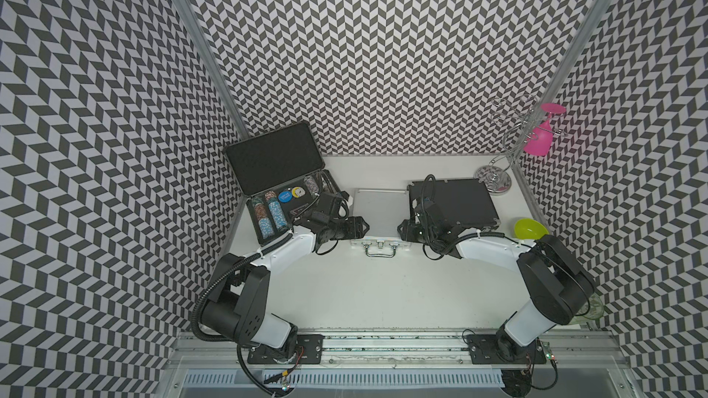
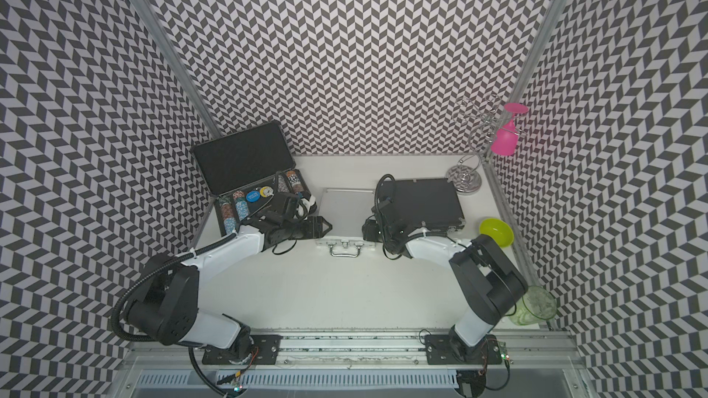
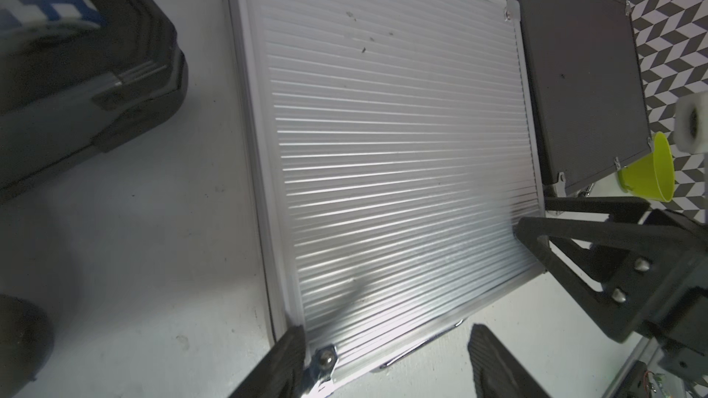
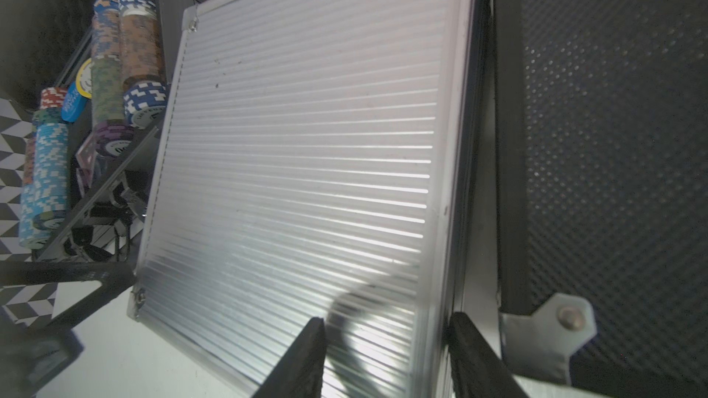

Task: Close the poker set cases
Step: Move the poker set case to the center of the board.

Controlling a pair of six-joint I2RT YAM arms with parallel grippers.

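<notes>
On the white surface (image 1: 383, 292), the silver case (image 1: 379, 212) lay shut mid-frame, the black chip case (image 3: 95, 82) open at its upper left. The left end effector (image 1: 364, 225) and right end effector (image 1: 399, 229) flanked the silver case, jaws apart. The black chip case's lid (image 1: 274, 156) likely needed pushing forward from behind, slowly.

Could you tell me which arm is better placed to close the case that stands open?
Probably the left. The open black case lies on that arm's side of the table, close beside the left gripper. The right gripper would have to reach across the closed silver case.
</notes>
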